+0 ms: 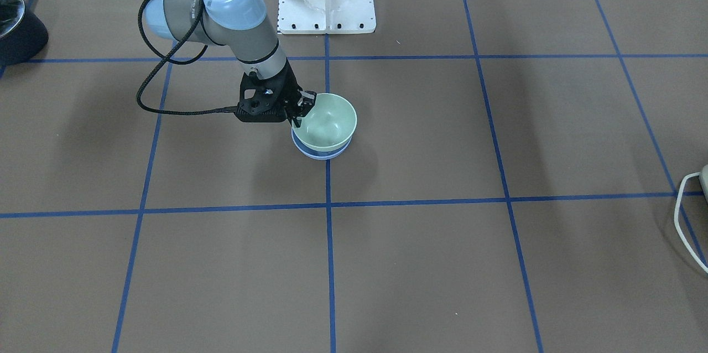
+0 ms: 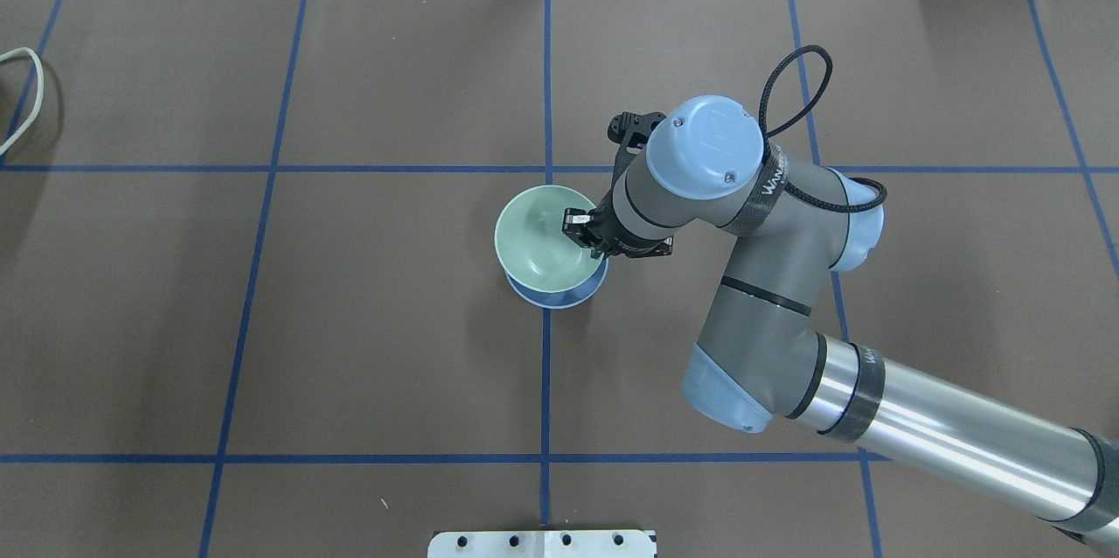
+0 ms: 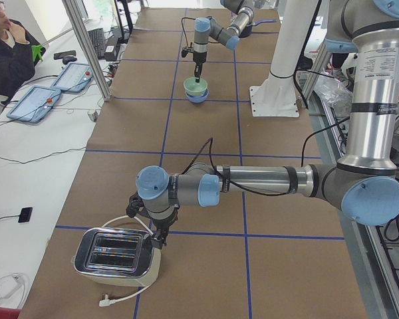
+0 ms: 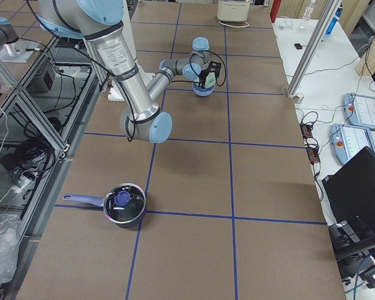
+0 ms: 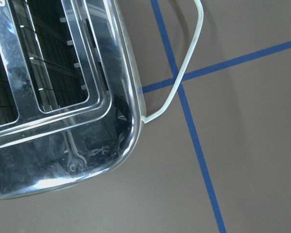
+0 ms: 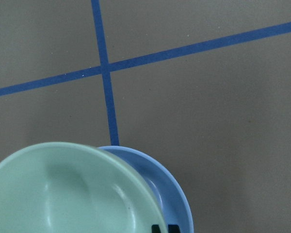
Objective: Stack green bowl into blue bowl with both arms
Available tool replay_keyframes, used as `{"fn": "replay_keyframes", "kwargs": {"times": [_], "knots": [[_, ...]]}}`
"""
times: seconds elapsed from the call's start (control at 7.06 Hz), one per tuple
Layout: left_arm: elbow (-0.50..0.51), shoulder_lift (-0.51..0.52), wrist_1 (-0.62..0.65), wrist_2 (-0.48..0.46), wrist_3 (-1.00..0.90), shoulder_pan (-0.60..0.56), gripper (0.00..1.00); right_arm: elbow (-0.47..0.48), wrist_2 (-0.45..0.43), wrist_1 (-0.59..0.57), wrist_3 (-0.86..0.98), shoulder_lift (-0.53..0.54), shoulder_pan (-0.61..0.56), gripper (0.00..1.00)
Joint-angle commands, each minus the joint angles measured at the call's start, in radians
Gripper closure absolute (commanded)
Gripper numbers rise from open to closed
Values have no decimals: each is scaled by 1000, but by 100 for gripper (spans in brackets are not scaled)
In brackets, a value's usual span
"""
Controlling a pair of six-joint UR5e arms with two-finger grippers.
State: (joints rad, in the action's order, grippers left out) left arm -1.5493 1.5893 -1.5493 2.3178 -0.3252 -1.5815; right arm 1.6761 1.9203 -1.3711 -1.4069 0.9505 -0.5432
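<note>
The green bowl (image 1: 327,119) sits tilted in the blue bowl (image 1: 321,155) near the table's middle; only the blue rim shows beneath it. My right gripper (image 1: 302,108) is shut on the green bowl's rim on the right side, one finger inside and one outside. In the overhead view the green bowl (image 2: 535,245) covers most of the blue bowl (image 2: 559,299), with the right gripper (image 2: 583,231) at its right rim. The right wrist view shows both the green bowl (image 6: 63,194) and the blue bowl (image 6: 172,194). My left gripper (image 3: 158,238) hangs at a toaster far away; I cannot tell its state.
A chrome toaster (image 3: 116,258) with a white cord stands at the table's left end, and fills part of the left wrist view (image 5: 63,97). A dark pot (image 4: 124,206) with a blue handle sits at the right end. The white base plate (image 1: 326,10) stands behind the bowls.
</note>
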Motion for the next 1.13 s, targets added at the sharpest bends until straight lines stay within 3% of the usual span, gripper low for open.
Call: {"fn": "replay_keyframes", "kwargs": {"times": [0.0, 0.14, 0.28, 0.43, 0.85, 0.99], "knots": [[0, 0, 0, 0, 0, 0, 2, -12, -4, 1, 0, 1, 6, 70], [0, 0, 0, 0, 0, 0, 2, -15, -29, 0, 0, 2, 17, 61], [0, 0, 0, 0, 0, 0, 2, -16, -32, 1, 0, -4, 17, 58], [1, 0, 0, 0, 0, 0, 2, -12, -32, 0, 3, -6, 16, 1], [0, 0, 0, 0, 2, 0, 2, 13, 21, -23, 34, -1, -65, 0], [-2, 0, 2, 0, 2, 0, 2, 51, 37, -130, 142, 2, -114, 0]]}}
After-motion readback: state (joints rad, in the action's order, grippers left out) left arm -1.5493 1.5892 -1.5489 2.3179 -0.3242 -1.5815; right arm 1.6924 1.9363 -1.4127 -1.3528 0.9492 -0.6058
